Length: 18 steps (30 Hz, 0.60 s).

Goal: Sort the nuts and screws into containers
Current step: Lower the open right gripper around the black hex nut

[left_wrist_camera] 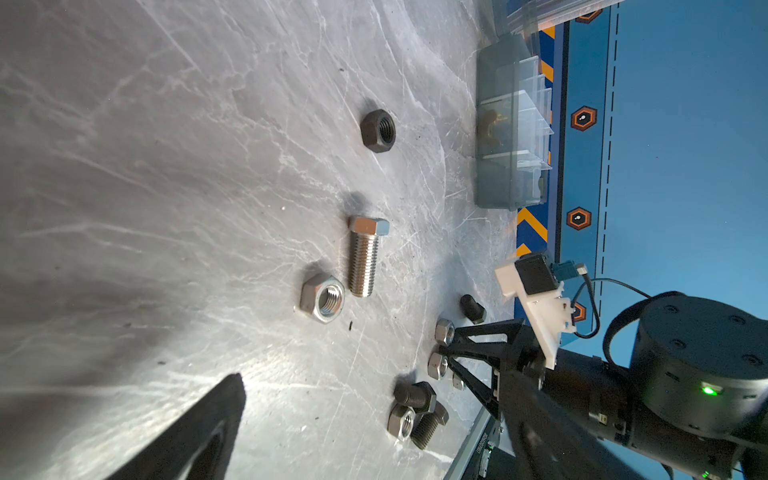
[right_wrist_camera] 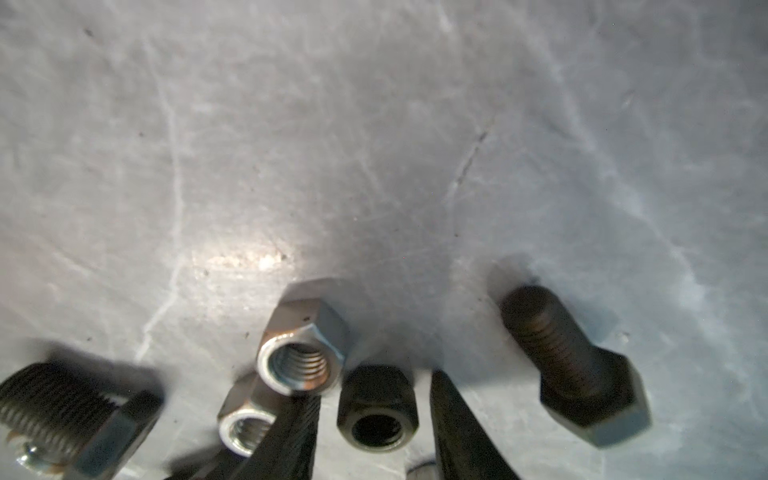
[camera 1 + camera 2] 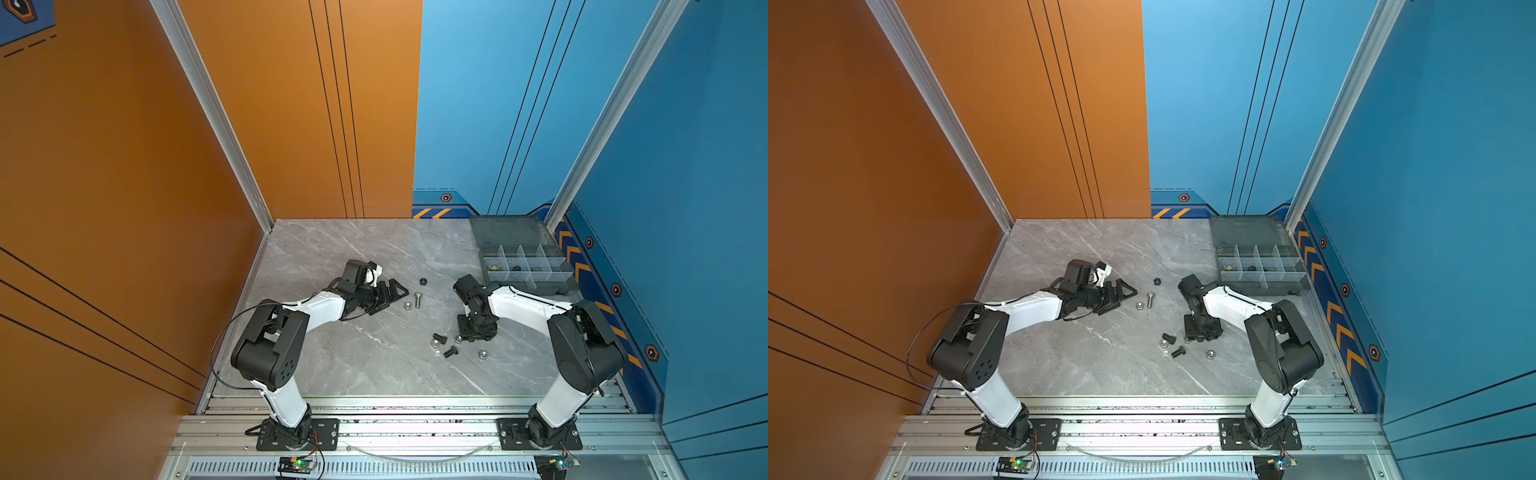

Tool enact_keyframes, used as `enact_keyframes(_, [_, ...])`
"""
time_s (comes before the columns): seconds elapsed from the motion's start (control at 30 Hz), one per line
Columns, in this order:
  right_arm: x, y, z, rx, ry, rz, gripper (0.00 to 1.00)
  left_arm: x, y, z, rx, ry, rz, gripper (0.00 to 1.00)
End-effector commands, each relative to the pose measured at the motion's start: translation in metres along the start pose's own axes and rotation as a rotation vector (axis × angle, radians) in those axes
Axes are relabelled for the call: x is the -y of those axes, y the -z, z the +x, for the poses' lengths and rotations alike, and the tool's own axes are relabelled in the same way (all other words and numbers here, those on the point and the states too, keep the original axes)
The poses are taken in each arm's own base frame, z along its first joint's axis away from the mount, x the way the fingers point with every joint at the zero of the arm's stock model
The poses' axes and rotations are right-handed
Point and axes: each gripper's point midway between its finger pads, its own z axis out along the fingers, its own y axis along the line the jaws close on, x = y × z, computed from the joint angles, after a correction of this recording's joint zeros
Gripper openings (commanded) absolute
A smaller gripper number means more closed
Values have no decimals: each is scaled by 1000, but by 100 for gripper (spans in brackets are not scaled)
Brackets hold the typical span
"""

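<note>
Silver screw (image 3: pixel 418 299): lying flat, silver nut (image 3: pixel 408 306) just beside.
Black nut (image 2: pixel 377 409): on table between my jaws.
Containers (image 3: pixel 540 285): lid open.

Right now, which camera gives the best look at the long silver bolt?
The left wrist view: the silver bolt lies large and sharp, hex head and threads clear. In both top views the bolt is a tiny sliver. I cannot find it in the right wrist view.

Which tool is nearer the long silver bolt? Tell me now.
Left. The left tool sits just left of the silver bolt in both top views. The right tool is farther off, lowered around a black nut nearer the front.
</note>
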Motion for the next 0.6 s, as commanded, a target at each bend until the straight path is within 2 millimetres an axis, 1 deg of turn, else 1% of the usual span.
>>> enact_keyframes(0.0, [7,-13,-1,-4,33,56,44,-2,6,3,0,-3,-5,98])
enact_keyframes(0.23, [12,-19,7,-30,54,72,42,-3,4,3,-3,1,-6,98])
enact_keyframes(0.57, [13,-21,11,-43,53,71,34,-3,4,2,-3,1,-5,98])
